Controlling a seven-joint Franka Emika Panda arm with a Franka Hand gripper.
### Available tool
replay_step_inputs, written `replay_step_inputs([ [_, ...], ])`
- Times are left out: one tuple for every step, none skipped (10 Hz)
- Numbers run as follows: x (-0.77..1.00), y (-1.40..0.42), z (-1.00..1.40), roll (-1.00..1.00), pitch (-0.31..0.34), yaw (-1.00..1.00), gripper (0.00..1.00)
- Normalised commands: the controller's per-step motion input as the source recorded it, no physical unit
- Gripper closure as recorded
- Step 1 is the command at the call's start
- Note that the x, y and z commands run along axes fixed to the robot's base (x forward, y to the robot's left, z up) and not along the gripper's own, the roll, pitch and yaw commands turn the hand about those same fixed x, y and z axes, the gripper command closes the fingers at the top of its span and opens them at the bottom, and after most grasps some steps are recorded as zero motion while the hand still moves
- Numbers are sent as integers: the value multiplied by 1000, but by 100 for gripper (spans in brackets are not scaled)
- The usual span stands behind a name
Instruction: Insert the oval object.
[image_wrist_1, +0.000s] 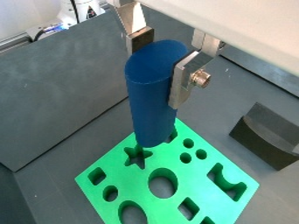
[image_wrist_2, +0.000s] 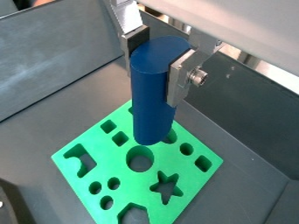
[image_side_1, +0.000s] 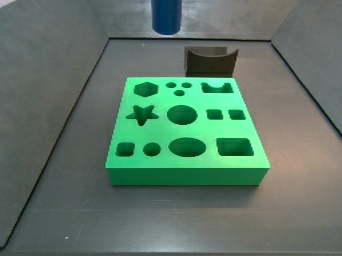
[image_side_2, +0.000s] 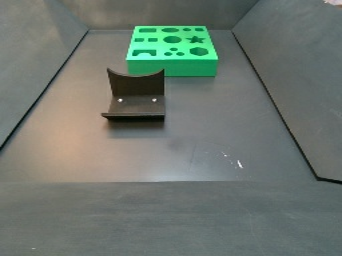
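Gripped upright between my silver finger plates, the oval object (image_wrist_1: 155, 94) fills both wrist views closest to the lens: a glossy blue peg that my pincer (image_wrist_2: 160, 54) has closed on near its top, one plate (image_wrist_1: 184, 79) pressed flat against its side, so that the long lower part hangs free to go down into a hole. I hold it vertical because the openings in the green board (image_wrist_2: 117, 171) run straight down, and any tilt would likely jam it at the rim. The board lies flat on the dark tabletop (image_side_2: 187, 180) toward its far edge in a side view, with holes of many shapes cut in its top face, a star (image_wrist_1: 136, 155) among them and an oval opening (image_side_1: 186, 149), which I judge to be the target. In a side view the peg (image_side_1: 164, 14) shows high above the tabletop beyond the board's back edge, clear of the board, so the insertion is not yet begun. A dark grey curved block (image_side_2: 134, 95) sits apart from the board, nearer the tabletop's middle; it plays no part, and staying high keeps me clear of it.
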Motion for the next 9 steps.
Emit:
replay_step_inputs([
  [109,-560,-894,40,-143,-457,100],
  [86,-560,-906,46,-154,-477,100],
  [0,-503,-903,51,-167,-603,100],
  [0,-469,-897,50,-166,-674,100],
  [40,-391,-686,0,-94,-649,100],
  [220,-249,-537,0,-10,-694,100],
  [454,-177,-554,0,0,-643,100],
  [683,-63,-437,43,6,-434,100],
  [757,0,-189,69,59,-331,100],
])
